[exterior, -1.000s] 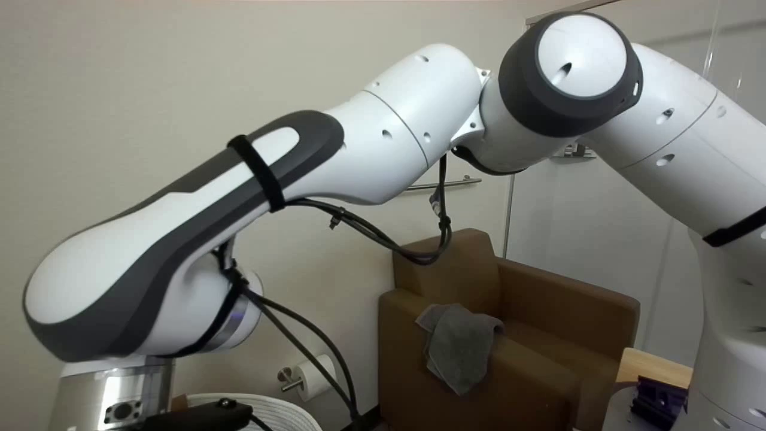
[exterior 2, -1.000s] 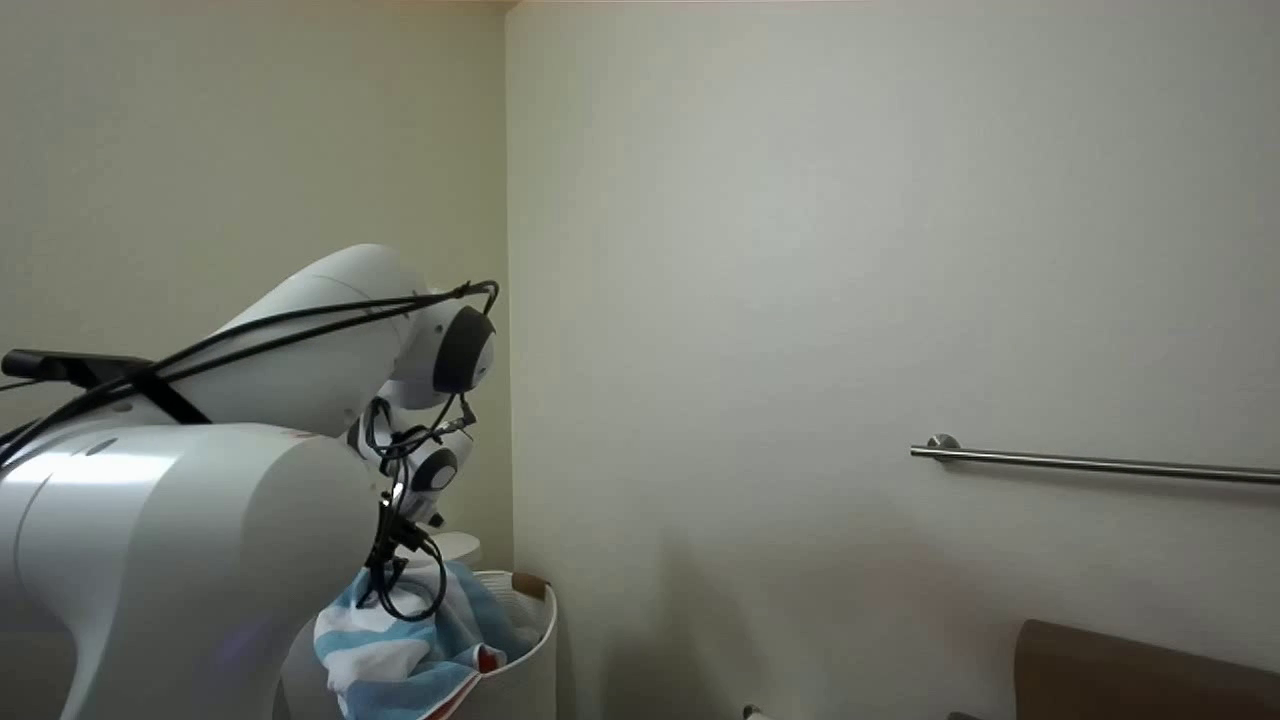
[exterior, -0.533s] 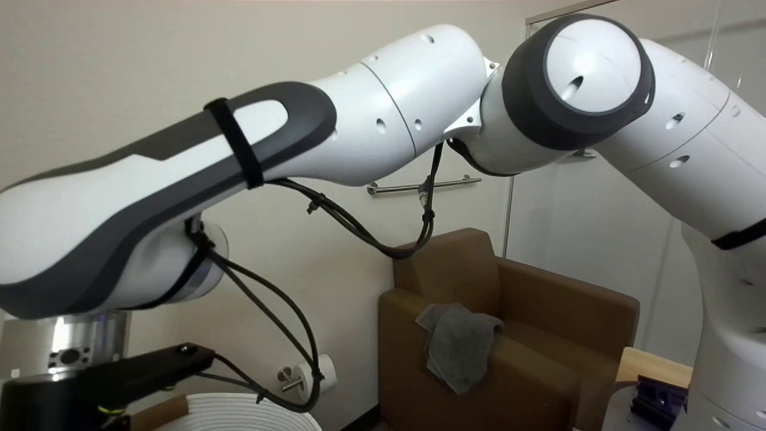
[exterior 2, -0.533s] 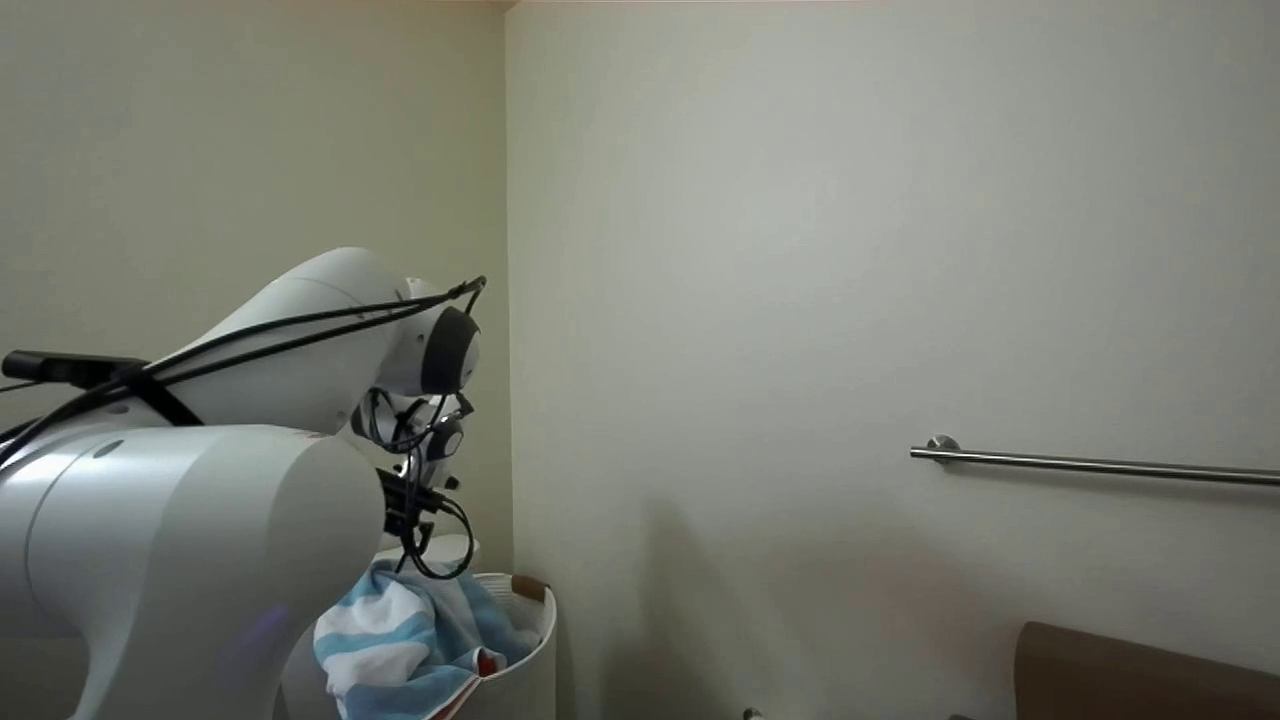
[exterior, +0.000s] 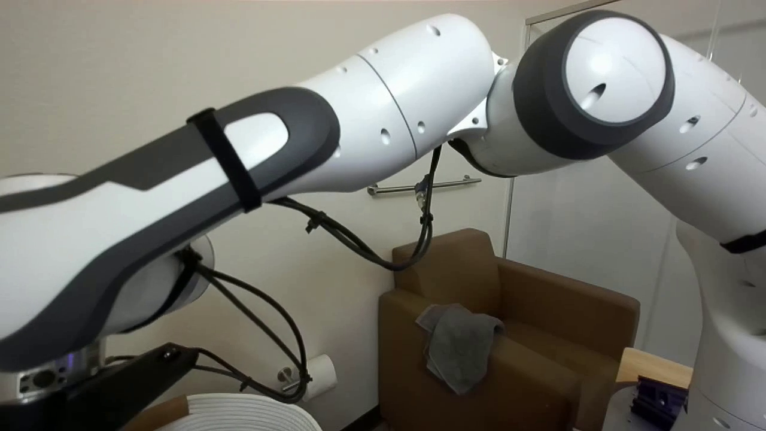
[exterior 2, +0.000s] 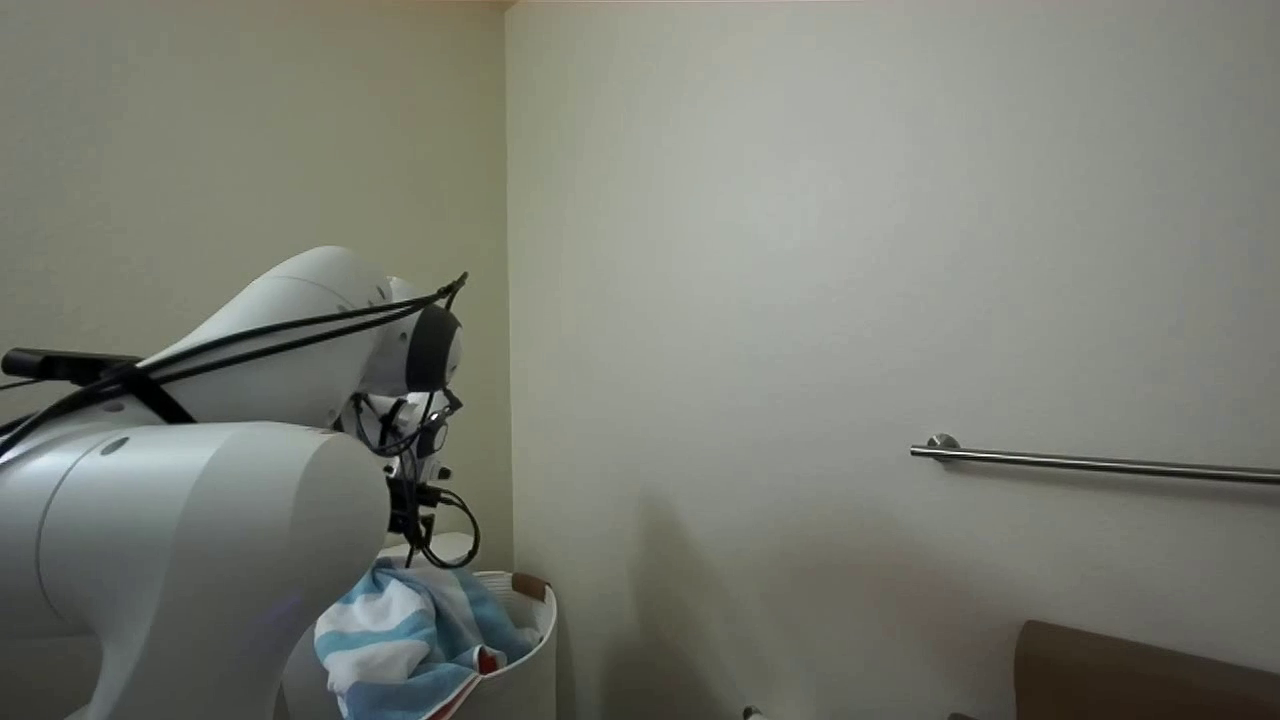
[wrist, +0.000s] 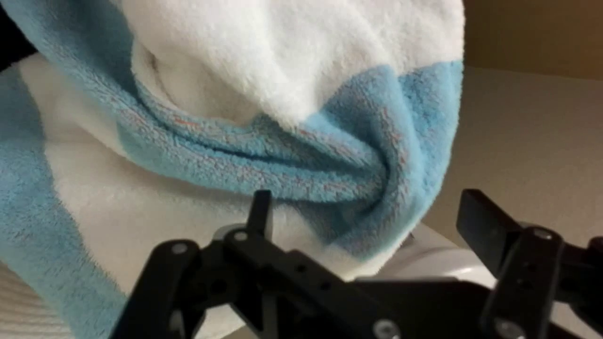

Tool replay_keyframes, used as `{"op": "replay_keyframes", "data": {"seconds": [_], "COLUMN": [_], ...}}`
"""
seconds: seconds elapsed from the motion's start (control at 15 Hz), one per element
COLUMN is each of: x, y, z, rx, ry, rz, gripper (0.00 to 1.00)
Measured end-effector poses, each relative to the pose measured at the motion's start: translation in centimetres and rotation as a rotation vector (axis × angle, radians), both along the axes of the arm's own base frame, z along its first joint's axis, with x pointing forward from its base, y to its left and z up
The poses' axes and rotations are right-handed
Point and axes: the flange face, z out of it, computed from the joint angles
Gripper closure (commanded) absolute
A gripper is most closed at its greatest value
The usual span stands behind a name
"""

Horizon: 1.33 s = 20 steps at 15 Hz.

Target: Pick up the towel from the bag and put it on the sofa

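A blue-and-white striped towel (exterior 2: 385,640) hangs over the rim of the white woven bag (exterior 2: 535,665). The towel (wrist: 202,188) fills much of the wrist view, folded and bunched. The bag's ribbed side (wrist: 23,306) shows at the lower left there, and its rim shows in an exterior view (exterior: 245,413). My gripper (wrist: 366,202) is open, its fingers wide apart. One finger is over the towel and the other is past its edge; nothing is held. In an exterior view the gripper is above the towel, partly hidden by the arm. The brown sofa (exterior: 538,305) stands by the wall.
A grey cloth (exterior: 461,347) lies over the sofa's armrest. A toilet paper roll (exterior: 320,377) is mounted on the wall beside the bag. A metal bar (exterior 2: 1100,465) is fixed to the wall. A white rounded object (wrist: 438,259) lies below the towel.
My gripper has risen from the towel and sits a little above it. The forearm has shifted left in an exterior view. The towel stays on the bag, nearly unmoved.
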Motion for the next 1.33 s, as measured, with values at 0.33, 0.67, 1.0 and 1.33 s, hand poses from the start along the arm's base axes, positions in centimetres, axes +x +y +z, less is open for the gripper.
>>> {"op": "replay_keyframes", "data": {"seconds": [0.33, 0.67, 1.0, 1.33], "x": [-2.3, -3.0, -2.9, -2.5], "y": [0.7, 0.9, 0.6, -0.9], "z": [-5.4, -6.8, -7.0, -8.3], "rx": [-0.113, -0.131, -0.068, 0.003], "ry": [-0.025, -0.017, 0.047, 0.097], "rz": [0.075, 0.086, 0.050, 0.022], "gripper": [0.00, 0.26, 0.60, 0.88]}}
